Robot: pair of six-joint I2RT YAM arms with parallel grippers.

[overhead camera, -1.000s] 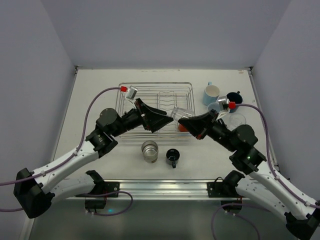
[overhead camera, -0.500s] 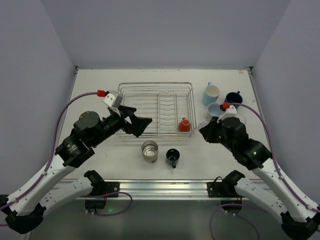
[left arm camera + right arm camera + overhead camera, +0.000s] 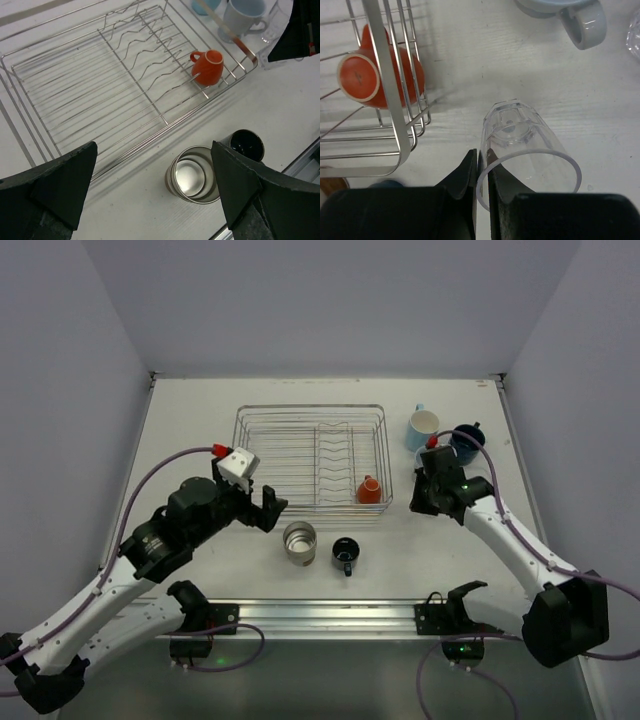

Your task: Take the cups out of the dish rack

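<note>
Orange cup (image 3: 209, 66): on its side in the dish rack (image 3: 75, 95), ahead-right of the left fingers (image 3: 55, 180) (spread wide, holding nothing). Clear glass (image 3: 520, 135): rim clamped between the right fingers (image 3: 471, 170), just outside the rack. Metallic cup (image 3: 192, 175), small dark cup (image 3: 245, 144): upright on the tabletop (image 3: 125, 210), ahead of and well below the left fingers.

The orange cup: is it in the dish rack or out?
In: the orange cup lies tipped on its side on the dish rack wires, inside the near right corner.
</note>
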